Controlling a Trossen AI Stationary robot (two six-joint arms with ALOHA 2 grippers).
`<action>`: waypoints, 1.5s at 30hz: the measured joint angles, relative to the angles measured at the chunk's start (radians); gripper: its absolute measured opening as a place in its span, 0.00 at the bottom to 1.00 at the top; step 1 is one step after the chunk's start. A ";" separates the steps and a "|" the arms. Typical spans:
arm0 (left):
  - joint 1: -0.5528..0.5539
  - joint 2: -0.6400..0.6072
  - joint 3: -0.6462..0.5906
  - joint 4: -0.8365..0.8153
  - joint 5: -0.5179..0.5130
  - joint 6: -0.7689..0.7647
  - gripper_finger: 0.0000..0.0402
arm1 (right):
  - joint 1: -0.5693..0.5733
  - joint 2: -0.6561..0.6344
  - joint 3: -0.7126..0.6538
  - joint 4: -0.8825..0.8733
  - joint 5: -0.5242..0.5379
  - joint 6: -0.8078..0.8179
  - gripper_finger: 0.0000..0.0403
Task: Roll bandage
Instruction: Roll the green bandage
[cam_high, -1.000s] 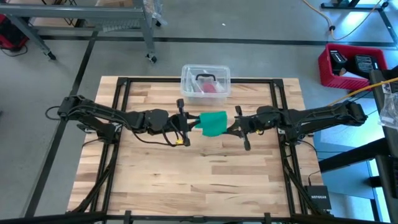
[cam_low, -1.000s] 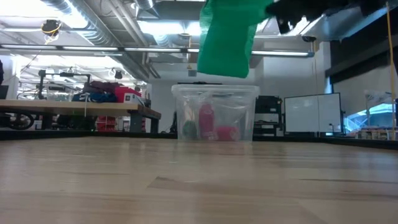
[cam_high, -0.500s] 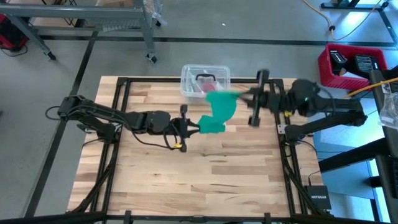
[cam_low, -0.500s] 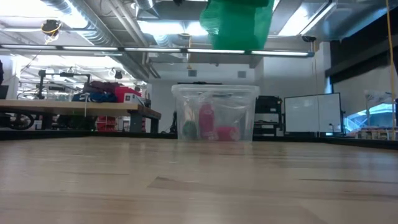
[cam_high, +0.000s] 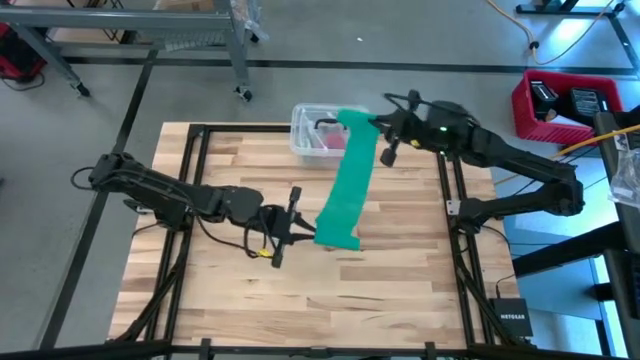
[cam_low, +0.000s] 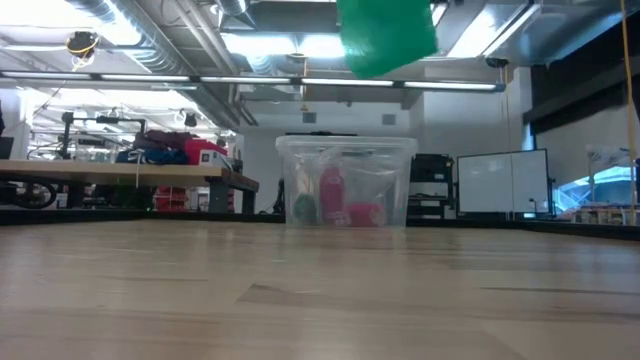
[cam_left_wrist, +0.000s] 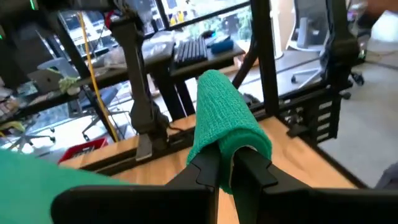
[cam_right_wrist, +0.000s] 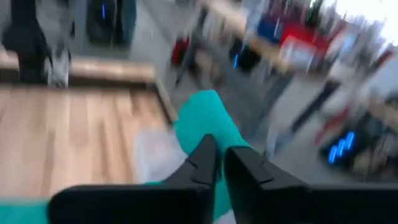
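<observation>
High view: the bandage is stretched as a long strip between both arms. The left claw pinches its near end high over the surface. The right claw holds the far end up by the clear tub. Before you start winding, keep the strip taut and flat, with no twist.

Low view: only the strip's hanging edge shows, at top, well off the surface. Don't let it sag onto the tub.

Left wrist view: the left claw's fingers are clamped on the bandage, which drapes over them. My judgement is you should roll from this end.

Right wrist view: the right claw's fingers sit together on the fabric. Feed the slack slowly as the wad builds.
</observation>
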 joint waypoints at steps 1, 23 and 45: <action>-0.003 -0.015 0.006 -0.002 -0.001 -0.003 0.04 | -0.014 0.013 0.000 -0.046 0.000 0.033 0.12; 0.085 -0.165 0.010 -0.104 -0.201 -0.071 0.04 | -0.049 0.020 0.105 -0.735 -0.267 0.191 0.82; 0.162 -0.165 0.010 -0.022 -0.227 -0.040 0.04 | 0.204 0.122 -0.383 0.615 -0.387 0.281 0.83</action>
